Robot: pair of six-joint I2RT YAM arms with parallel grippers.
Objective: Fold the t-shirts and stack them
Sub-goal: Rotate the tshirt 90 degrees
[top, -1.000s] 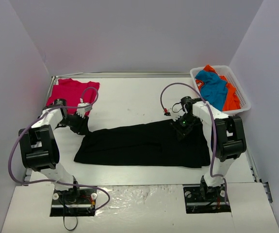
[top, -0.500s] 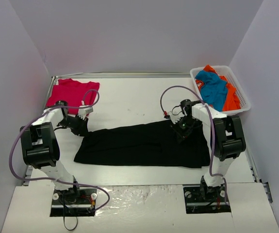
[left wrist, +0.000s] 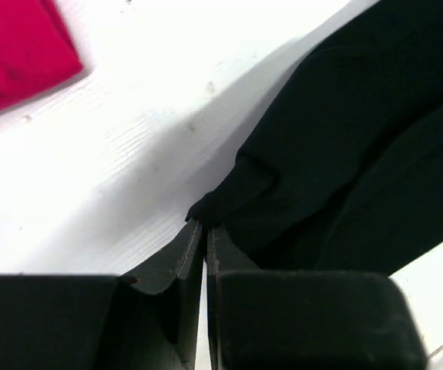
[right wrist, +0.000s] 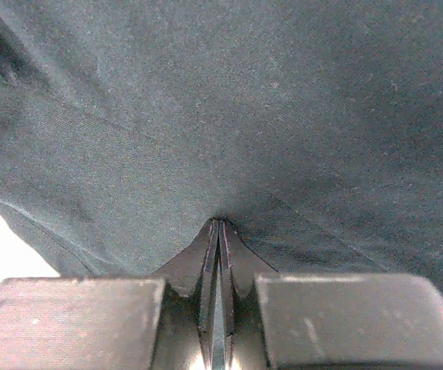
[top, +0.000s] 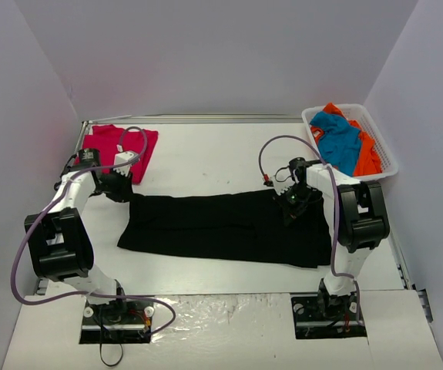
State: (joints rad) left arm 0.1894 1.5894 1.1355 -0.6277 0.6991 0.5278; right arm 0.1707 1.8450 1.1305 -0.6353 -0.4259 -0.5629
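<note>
1. While clamped on the black shirt (top: 221,227) at its far-left corner and at a spot inside the cloth toward the right, could still lose it. Lying as a wide band across the table (top: 206,154), between the two arms.
2. At the left gripper (left wrist: 203,223): fingers together on a small bunched tip of the far-left corner. Only a thin bite, so likely to slip out under a sharp pull.
3. At the right gripper (right wrist: 218,225): fingers together on a small pucker of cloth toward the right, in from the edges. Cannot tell how many layers caught. If only the top one, lifting would peel the fold open rather than carry it whole.
4. Further risks: skew or wrinkles from an uneven lift on the two sides. Also dragging the red shirt (top: 117,142), which sits just beside the left gripper, on any sweep toward the far-left corner.
5. Compared with a second ago: left gripper now farther back and more to the left, with the far-left corner drawn out after it and the left edge squarer. Right gripper in much the same spot.
6. Waiting in the basket (top: 387,166) at far right: blue shirt (top: 337,139) and orange shirt (top: 367,158).
</note>
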